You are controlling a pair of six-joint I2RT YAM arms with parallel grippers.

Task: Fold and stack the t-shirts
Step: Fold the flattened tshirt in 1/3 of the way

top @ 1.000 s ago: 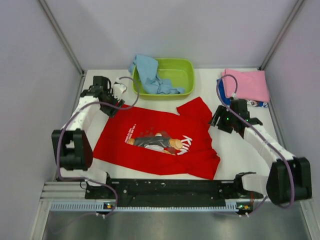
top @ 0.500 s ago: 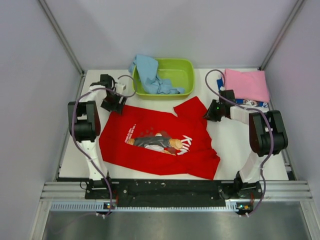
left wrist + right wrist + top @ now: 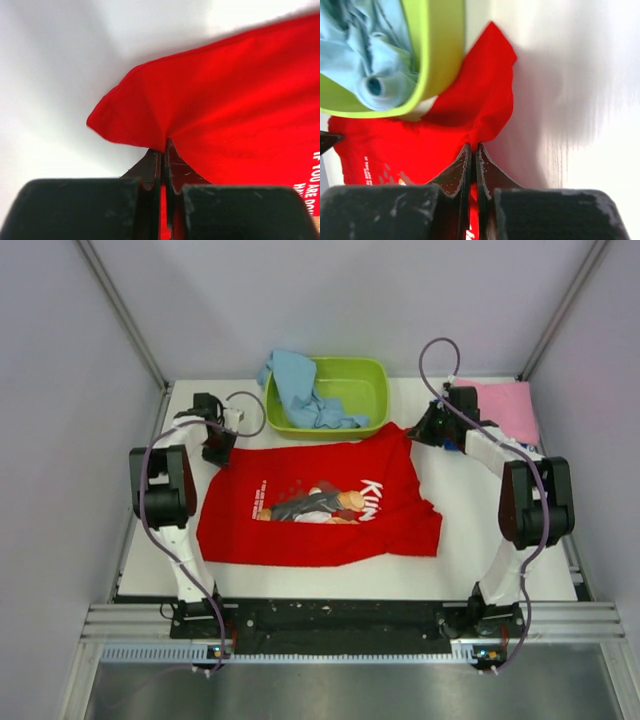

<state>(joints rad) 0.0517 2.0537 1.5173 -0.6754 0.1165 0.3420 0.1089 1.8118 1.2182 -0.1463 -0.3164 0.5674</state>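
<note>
Robotics lab test cell: white table (image 3: pixel 470 540) boxed in by plain pale panels (image 3: pixel 340 300) on metal corner struts (image 3: pixel 120 308); left arm (image 3: pixel 160 490) and right arm (image 3: pixel 525 505) bolted to aluminium rail (image 3: pixel 130 625) at near edge; purple cable loops (image 3: pixel 432 355) trail from wrists; household laundry, red t-shirt (image 3: pixel 300 530) and lime basin (image 3: pixel 365 390), sits on work surface

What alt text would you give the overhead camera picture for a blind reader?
A red t-shirt lies spread on a white table, with the robot's left gripper shut on its far-left corner and the right gripper shut on its far-right corner. Behind it, a lime green basin holds a light blue t-shirt; a folded pink t-shirt lies far right.
</note>
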